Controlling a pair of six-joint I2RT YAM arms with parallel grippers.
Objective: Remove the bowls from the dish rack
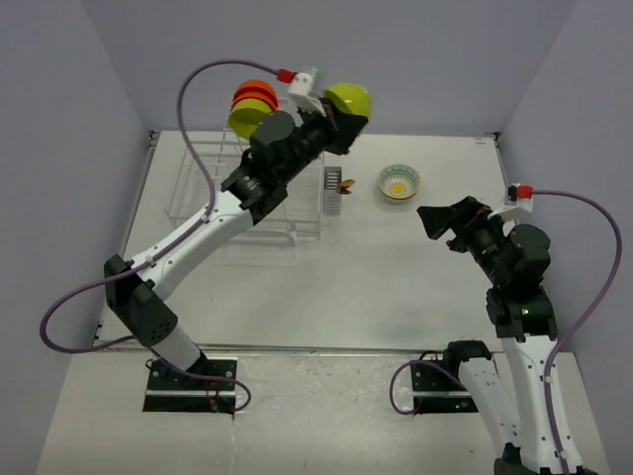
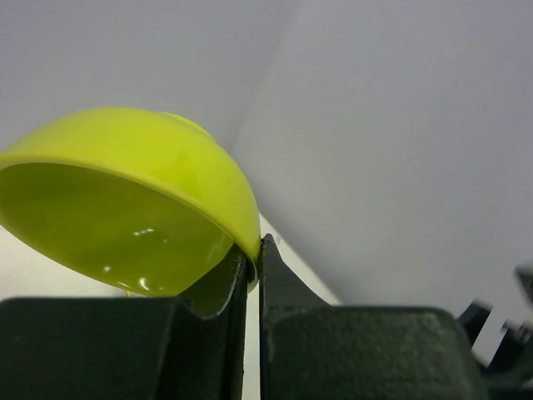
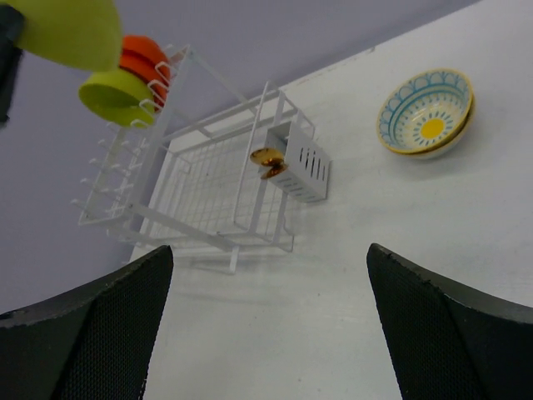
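My left gripper point(image 1: 341, 117) is shut on the rim of a lime-green bowl point(image 1: 350, 98), held high to the right of the white wire dish rack point(image 1: 203, 188); the wrist view shows the bowl point(image 2: 125, 208) pinched between the fingers point(image 2: 279, 283). On the rack's upright tier sit another lime-green bowl point(image 1: 247, 120) and two orange bowls point(image 1: 255, 95). A pale patterned bowl with a yellow centre point(image 1: 399, 182) sits on the table, and shows in the right wrist view point(image 3: 426, 112). My right gripper point(image 1: 431, 220) is open and empty, above the table at the right.
The grey cutlery basket point(image 1: 332, 190) hangs on the rack's right end with gold spoons in it point(image 3: 268, 162). Grey walls close in the table point(image 1: 396, 287) at the back and sides.
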